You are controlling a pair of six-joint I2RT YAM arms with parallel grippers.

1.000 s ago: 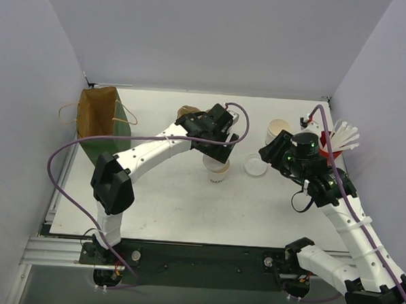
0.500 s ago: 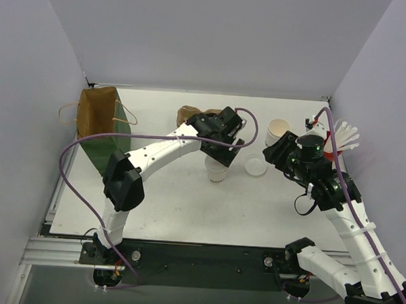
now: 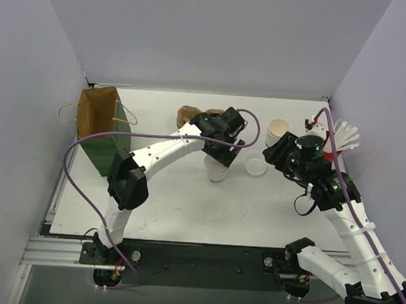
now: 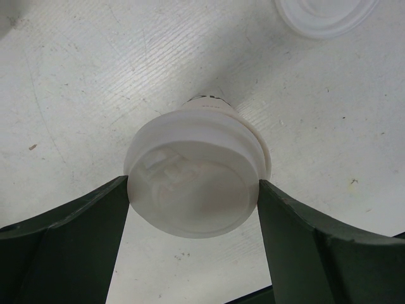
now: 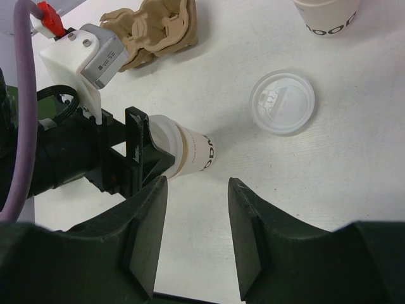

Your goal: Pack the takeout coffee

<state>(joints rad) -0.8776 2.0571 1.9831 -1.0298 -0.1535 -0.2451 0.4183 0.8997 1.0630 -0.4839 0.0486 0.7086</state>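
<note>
The takeout coffee is a small white paper cup standing upright mid-table with a white lid on top. My left gripper reaches down over it. Its two dark fingers press against opposite sides of the lid, so it is shut on the lidded cup. In the right wrist view the cup shows printed letters on its wall. My right gripper hovers to the cup's right, open, with only bare table between its fingers.
A loose white lid lies right of the cup. A white cup with a tan inside and a red cup of straws stand at the back right. A brown pulp carrier lies behind; a paper bag stands left.
My left gripper has shifted slightly right over the cup and settled there. My right arm has barely moved. The cup has stayed in place.
</note>
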